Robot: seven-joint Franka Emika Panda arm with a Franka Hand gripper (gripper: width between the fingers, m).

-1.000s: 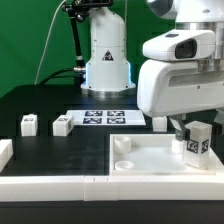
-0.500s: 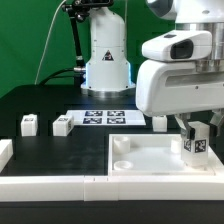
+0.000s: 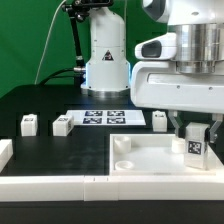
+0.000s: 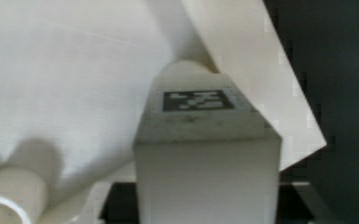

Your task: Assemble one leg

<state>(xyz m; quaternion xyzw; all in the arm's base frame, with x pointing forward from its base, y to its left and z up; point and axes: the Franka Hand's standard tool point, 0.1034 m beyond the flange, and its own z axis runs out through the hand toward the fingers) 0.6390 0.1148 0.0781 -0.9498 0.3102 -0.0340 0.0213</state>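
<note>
My gripper (image 3: pixel 197 133) is shut on a leg (image 3: pixel 195 147), a small white block with a black-and-white tag on its front. I hold it upright over the far right part of the large flat white panel (image 3: pixel 150 160), close to its surface. In the wrist view the leg (image 4: pixel 208 150) fills the middle between the dark fingers, with its tag toward the camera. Whether the leg touches the panel cannot be told. Three more legs stand on the table: one at the exterior view's left (image 3: pixel 29 123), one beside it (image 3: pixel 62 125), one behind the panel (image 3: pixel 159 120).
The marker board (image 3: pixel 104 117) lies on the black table behind the panel. The robot base (image 3: pixel 106 60) stands at the back. A white frame runs along the table's front edge (image 3: pixel 50 183), with a white block at the far left (image 3: pixel 5 151).
My gripper has turned and closed on the leg, staying at about the same height.
</note>
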